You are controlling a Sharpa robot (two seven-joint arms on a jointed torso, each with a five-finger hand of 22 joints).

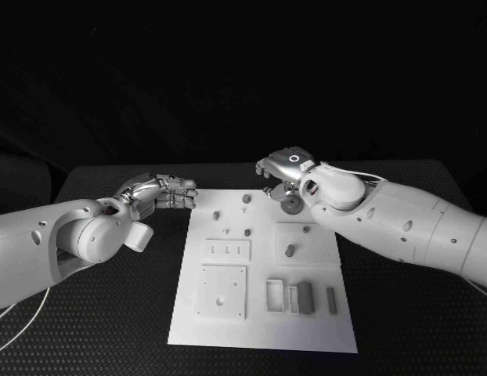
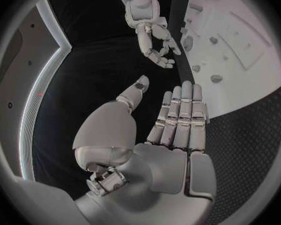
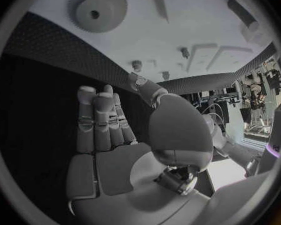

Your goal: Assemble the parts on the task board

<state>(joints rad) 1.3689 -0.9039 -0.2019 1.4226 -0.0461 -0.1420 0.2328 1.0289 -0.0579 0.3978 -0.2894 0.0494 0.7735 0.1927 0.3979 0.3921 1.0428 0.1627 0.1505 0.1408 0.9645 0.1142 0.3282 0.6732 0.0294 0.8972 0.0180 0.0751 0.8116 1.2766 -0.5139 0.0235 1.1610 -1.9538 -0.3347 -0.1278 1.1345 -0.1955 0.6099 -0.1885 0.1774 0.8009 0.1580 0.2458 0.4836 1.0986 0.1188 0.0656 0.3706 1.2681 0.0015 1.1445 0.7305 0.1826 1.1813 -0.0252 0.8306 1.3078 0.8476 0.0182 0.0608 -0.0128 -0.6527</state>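
Note:
The white task board (image 1: pixel 261 321) lies in the middle of the black table. A round gear (image 1: pixel 292 205) sits near the board's far edge, and it also shows in the right wrist view as a toothed gear (image 3: pixel 100 7). Short pegs (image 1: pixel 246 199) stand near it. Grey rectangular parts (image 1: pixel 301 298) lie side by side near the board's front. My left hand (image 1: pixel 159 192) hovers just off the board's far left corner, fingers straight and thumb apart, holding nothing (image 2: pixel 178 115). My right hand (image 1: pixel 289 168) hangs over the far edge above the gear, fingers extended, empty (image 3: pixel 103 120).
A raised square plate (image 1: pixel 223 290) and a slotted plate (image 1: pixel 228 249) occupy the board's left half. A small upright part (image 1: pixel 290 251) stands on a square plate to their right. Black table (image 1: pixel 424 329) surrounds the board on both sides.

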